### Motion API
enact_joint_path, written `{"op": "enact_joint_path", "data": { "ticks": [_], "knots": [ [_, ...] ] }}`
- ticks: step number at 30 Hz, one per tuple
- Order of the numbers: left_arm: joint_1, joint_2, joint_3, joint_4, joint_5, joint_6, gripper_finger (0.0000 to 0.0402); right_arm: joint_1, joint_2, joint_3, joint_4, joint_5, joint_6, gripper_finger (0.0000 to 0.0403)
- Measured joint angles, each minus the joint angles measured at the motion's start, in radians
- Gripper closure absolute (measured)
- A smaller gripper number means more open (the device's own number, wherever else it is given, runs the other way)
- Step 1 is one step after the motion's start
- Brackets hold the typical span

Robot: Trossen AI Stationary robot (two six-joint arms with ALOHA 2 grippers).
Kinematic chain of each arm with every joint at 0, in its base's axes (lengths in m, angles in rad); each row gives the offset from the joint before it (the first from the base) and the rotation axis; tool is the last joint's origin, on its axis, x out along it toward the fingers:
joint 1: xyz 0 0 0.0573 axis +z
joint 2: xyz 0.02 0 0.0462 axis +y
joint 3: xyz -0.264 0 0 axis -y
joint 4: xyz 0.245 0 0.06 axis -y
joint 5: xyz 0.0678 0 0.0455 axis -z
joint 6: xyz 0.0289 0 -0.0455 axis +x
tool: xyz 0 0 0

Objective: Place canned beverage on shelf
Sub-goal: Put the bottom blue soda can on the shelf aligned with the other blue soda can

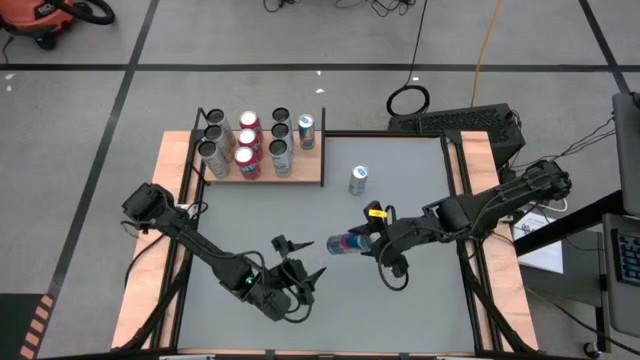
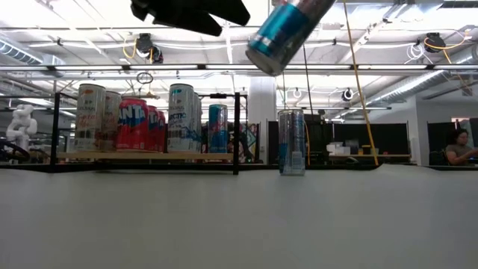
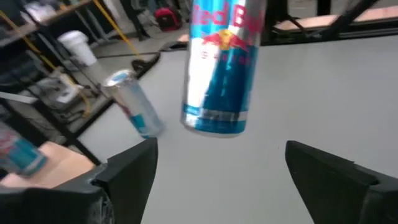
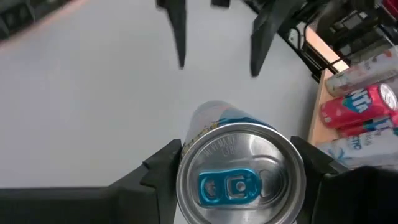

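Above the middle of the grey counter (image 1: 400, 290) the right tool (image 1: 368, 240) holds a blue-and-silver can (image 1: 345, 243) clear of the surface, lying roughly on its side in the overhead view. The right wrist view shows its two fingers (image 4: 163, 167) pressed on either side of the can just under the lid — closed on it, gripping near the top, presumably so the base stays free to set down.

Left tool (image 1: 292, 272) sits just left of the can, jaws wide apart and holding nothing; its wrist view shows the can hanging between and beyond the fingers, not touching either. Judgement: either a hand-over stance or simply standing clear.

Shelf (image 1: 310, 181) lies at the far left of the counter, well apart from the carried can. It carries about ten cans (image 1: 250, 145) in rows, with bare board at its right end — the likely target spot.

One more slim can (image 1: 359, 179) stands upright on the counter just right of the shelf; it sits near the likely path, so a sideways approach risks knocking it.
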Motion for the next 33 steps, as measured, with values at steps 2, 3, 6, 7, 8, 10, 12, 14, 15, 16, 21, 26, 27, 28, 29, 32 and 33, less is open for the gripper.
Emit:
{"op": "enact_joint_path", "data": {
  "ticks": [2, 3, 6, 7, 8, 10, 12, 14, 15, 16, 21, 26, 27, 28, 29, 32, 33],
  "knots": [
    [-0.003, 0.0, 0.0, 0.0, -0.027, 0.004, 0.0055, -0.007, 0.0, 0.018, -0.03, -0.009, -0.07, 0.0228],
    [0.0, -0.001, 0.0, 0.0, -0.028, 0.006, 0.0055, -0.012, 0.0, 0.027, -0.037, -0.02, -0.113, 0.0228],
    [0.02, -0.013, 0.0, -0.002, -0.009, 0.033, 0.0054, -0.023, 0.0, 0.051, -0.057, -0.023, -0.241, 0.0228],
    [0.031, -0.019, 0.0, 0.0, 0.003, 0.043, 0.0054, -0.028, 0.0, 0.057, -0.066, -0.023, -0.283, 0.0228],
    [0.041, -0.027, 0.0, 0.0, 0.017, 0.052, 0.0054, -0.035, 0.0, 0.06, -0.072, -0.02, -0.324, 0.0228],
    [0.063, -0.041, 0.0, 0.011, 0.035, 0.075, 0.0054, -0.047, 0.0, 0.066, -0.075, -0.019, -0.392, 0.0228],
    [0.081, -0.052, 0.0, 0.043, 0.065, 0.108, 0.0054, -0.058, 0.0, 0.069, -0.071, -0.018, -0.438, 0.0228],
    [0.097, -0.057, 0.0, 0.062, 0.106, 0.135, 0.0054, -0.066, 0.0, 0.069, -0.074, -0.016, -0.481, 0.0228],
    [0.105, -0.057, 0.0, 0.071, 0.118, 0.146, 0.0054, -0.069, 0.0, 0.069, -0.077, -0.016, -0.493, 0.0228],
    [0.11, -0.057, 0.0, 0.086, 0.12, 0.157, 0.0054, -0.071, 0.0, 0.069, -0.078, -0.017, -0.498, 0.0228],
    [0.131, -0.054, 0.0, 0.1, 0.063, 0.185, 0.0054, -0.077, 0.0, 0.069, -0.095, -0.017, -0.51, 0.0229],
    [0.135, -0.048, 0.0, 0.105, 0.061, 0.187, 0.0054, -0.077, 0.0, 0.069, -0.093, -0.017, -0.496, 0.0229],
    [0.135, -0.044, 0.0, 0.105, 0.061, 0.187, 0.0054, -0.077, 0.0, 0.069, -0.093, -0.018, -0.495, 0.0229],
    [0.135, -0.038, 0.0, 0.102, 0.058, 0.188, 0.0054, -0.077, 0.0, 0.069, -0.093, -0.018, -0.494, 0.0229],
    [0.137, -0.032, 0.0, 0.099, 0.056, 0.189, 0.0054, -0.077, 0.0, 0.069, -0.093, -0.018, -0.494, 0.0229],
    [0.144, -0.016, 0.0, 0.102, 0.051, 0.19, 0.0054, -0.077, 0.0, 0.069, -0.091, -0.017, -0.478, 0.0229],
    [0.145, -0.014, 0.0, 0.101, 0.051, 0.189, 0.0054, -0.077, 0.0, 0.069, -0.09, -0.017, -0.464, 0.0229]
  ]
}}
